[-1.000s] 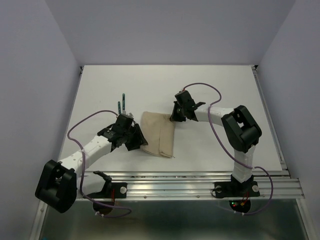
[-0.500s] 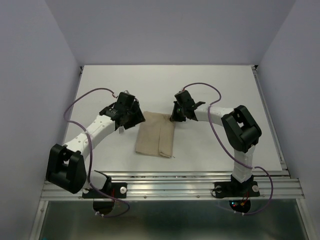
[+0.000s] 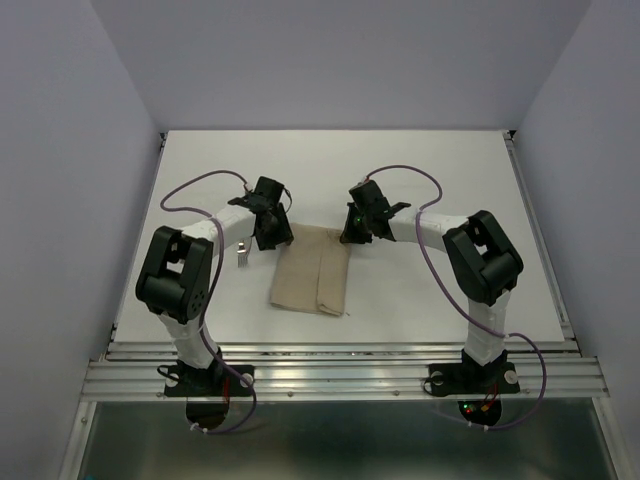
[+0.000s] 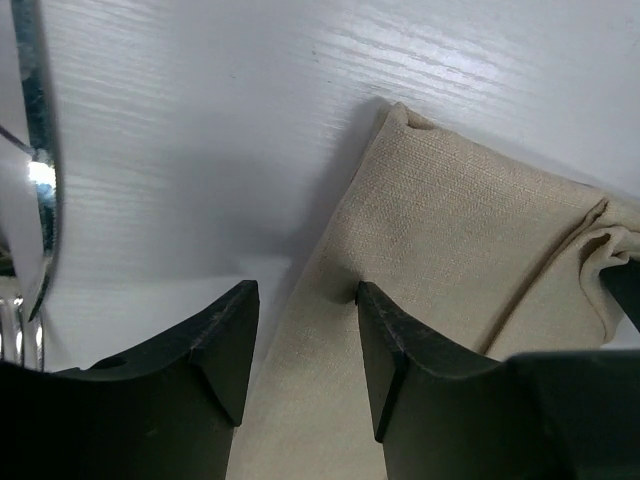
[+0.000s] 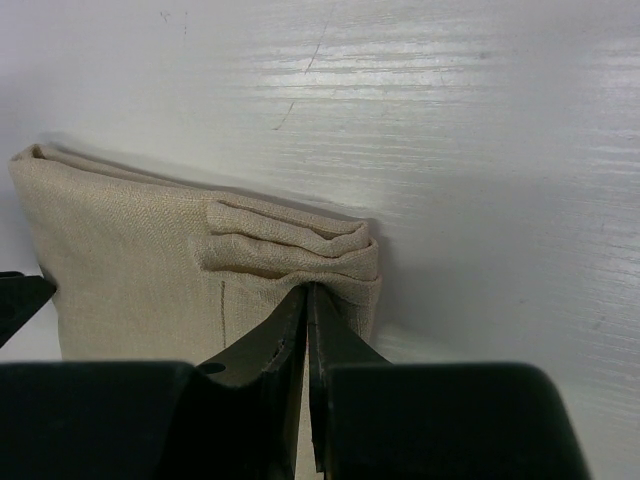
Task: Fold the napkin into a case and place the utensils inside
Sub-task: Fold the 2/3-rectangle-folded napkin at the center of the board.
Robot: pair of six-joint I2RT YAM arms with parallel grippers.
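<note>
The beige napkin (image 3: 312, 272) lies folded into a flat oblong in the middle of the table. My left gripper (image 3: 272, 235) is at its far left corner. In the left wrist view the left gripper (image 4: 305, 290) is open across the napkin's (image 4: 470, 230) left edge, one finger over bare table and the other on the cloth. My right gripper (image 3: 350, 234) is at the far right corner; the right gripper (image 5: 306, 292) is shut on the bunched layers of the napkin (image 5: 130, 260). A silver utensil (image 3: 242, 256) (image 4: 33, 150) lies left of the cloth, its handle hidden by my left arm.
The white table (image 3: 440, 170) has a metal rail (image 3: 340, 375) along the near edge, where both arm bases sit. Purple cables loop over both arms. Pale walls close in the left, right and back.
My left arm has swung from the napkin's near left edge to its far left corner, and its jaws have closed slightly. The right gripper has stayed on the far right corner.
</note>
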